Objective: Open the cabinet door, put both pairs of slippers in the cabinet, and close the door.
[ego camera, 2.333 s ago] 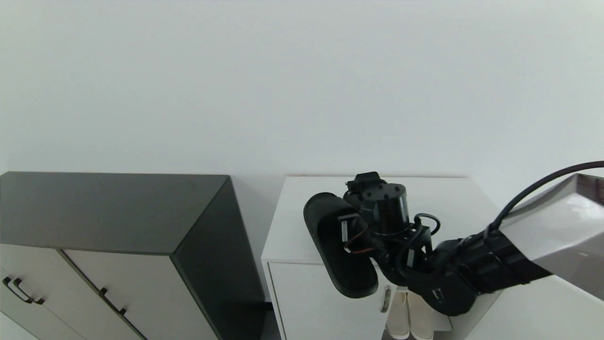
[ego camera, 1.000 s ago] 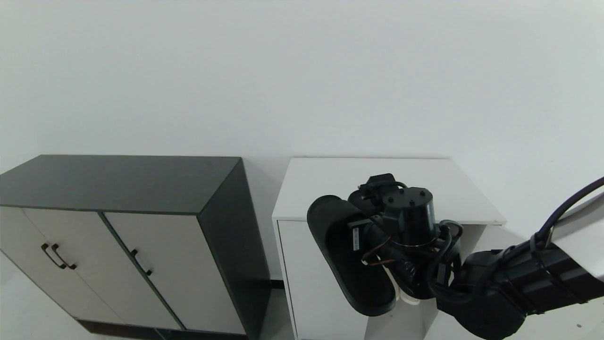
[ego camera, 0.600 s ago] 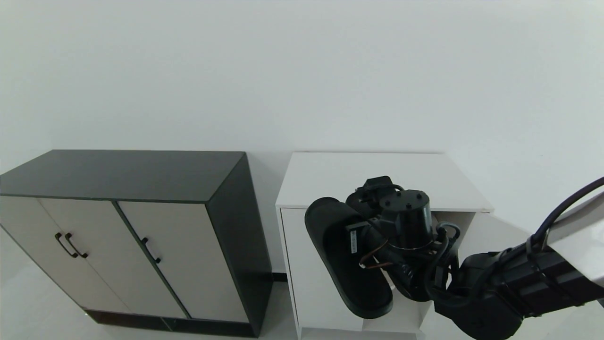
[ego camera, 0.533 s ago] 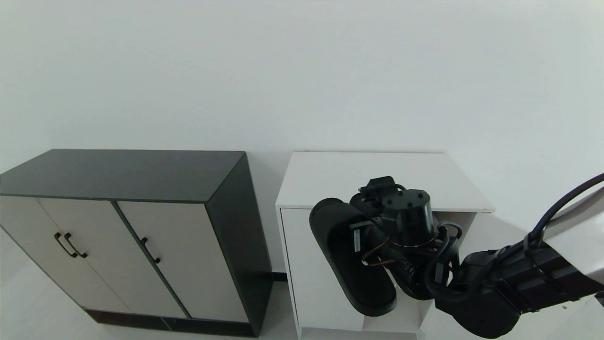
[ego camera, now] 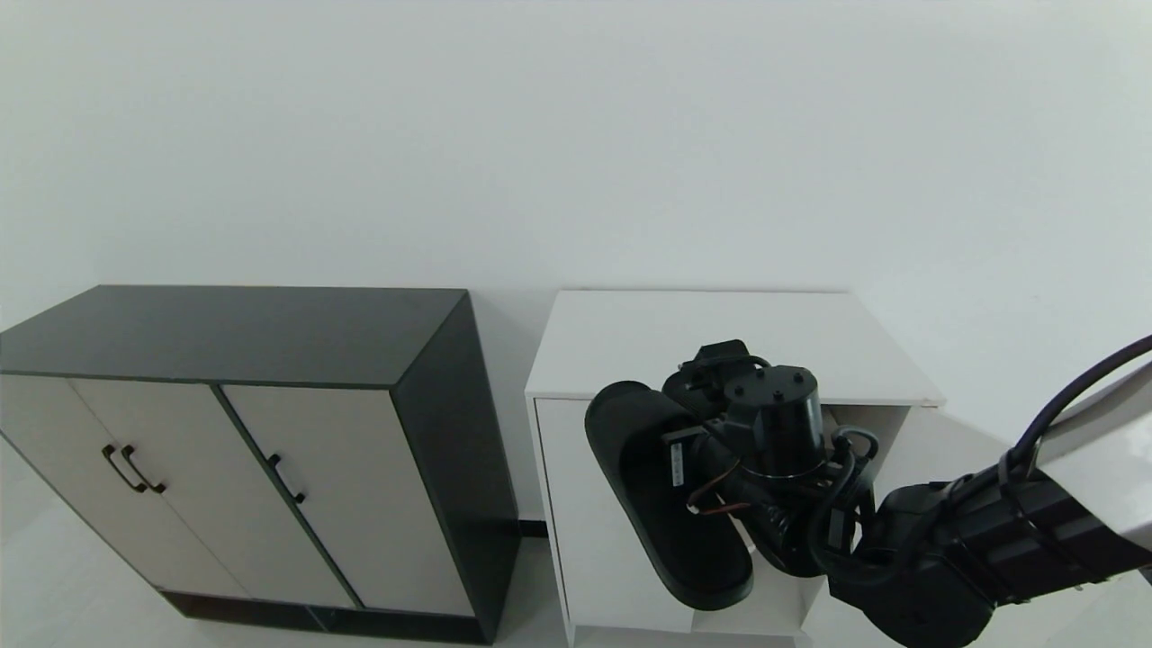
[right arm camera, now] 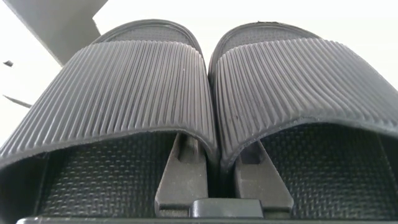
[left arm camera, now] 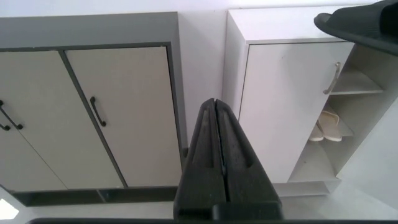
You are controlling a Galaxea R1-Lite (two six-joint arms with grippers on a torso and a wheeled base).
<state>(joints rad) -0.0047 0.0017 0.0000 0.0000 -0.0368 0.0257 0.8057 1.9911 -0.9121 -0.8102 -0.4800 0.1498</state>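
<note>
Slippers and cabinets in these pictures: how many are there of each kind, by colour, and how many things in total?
Black slippers: 2
Cream slippers: 2
Dark cabinet: 1
White cabinet: 1
Total: 6

Black ribbed slippers (right arm camera: 149,93); white cabinet (ego camera: 630,333); second pair (left arm camera: 328,126) perhaps cream; dark sideboard (ego camera: 225,333)

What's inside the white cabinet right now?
A pale pair of slippers lies below a shelf. The door and the black slippers held in front cover the rest.
</note>
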